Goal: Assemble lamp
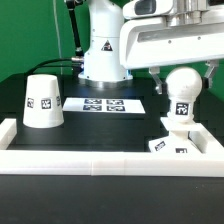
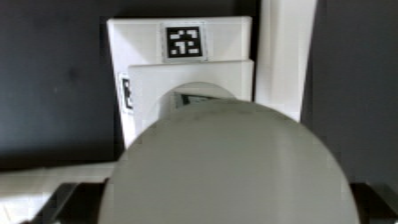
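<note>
Bulb post (image 1: 181, 100) stands upright on the base (image 1: 168, 147), your claw (image 1: 183, 78) around its round head.

Your claw's fingers flank the head on both sides and pinch it. The post and base are at the near side of the exterior view's right, close against the white rail (image 1: 100, 160). The wrist view looks down past the head onto the base and its tag. The marker board (image 1: 104, 103) lies farther back, mid-table, and the shade (image 1: 42, 100) waits well apart at the exterior view's left. The likely risk: if the post is not fully seated, letting go or lifting off-axis could tip it, or drag the light base along the rail.
</note>
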Robot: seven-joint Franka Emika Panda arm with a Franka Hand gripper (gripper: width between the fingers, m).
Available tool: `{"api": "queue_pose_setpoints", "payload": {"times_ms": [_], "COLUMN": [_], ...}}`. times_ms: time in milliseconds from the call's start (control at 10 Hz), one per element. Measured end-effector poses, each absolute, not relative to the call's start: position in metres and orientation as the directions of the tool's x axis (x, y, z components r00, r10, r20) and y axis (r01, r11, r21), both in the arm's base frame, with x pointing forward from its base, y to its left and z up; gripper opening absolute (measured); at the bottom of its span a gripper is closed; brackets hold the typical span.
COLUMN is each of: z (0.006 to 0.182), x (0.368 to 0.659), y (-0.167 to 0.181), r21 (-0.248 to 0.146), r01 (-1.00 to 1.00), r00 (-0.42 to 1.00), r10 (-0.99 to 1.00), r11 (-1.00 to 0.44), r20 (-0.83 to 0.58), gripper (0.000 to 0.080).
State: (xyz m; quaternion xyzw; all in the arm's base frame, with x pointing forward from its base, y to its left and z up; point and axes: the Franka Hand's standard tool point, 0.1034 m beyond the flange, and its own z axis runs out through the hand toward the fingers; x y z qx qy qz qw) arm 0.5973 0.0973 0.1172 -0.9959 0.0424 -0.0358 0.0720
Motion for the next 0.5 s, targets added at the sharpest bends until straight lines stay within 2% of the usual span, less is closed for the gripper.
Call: {"api": "queue_pose_setpoints", "payload": {"times_ms": [500], "z": [0.1171], "x": [0.5963], "y": [0.1046], "r21": [-0.161], "r01": [-0.491], "r00": [0.868], "r10": [-0.497], "r11": [-0.856], "r20": [-0.005], "gripper": [0.0577]}}
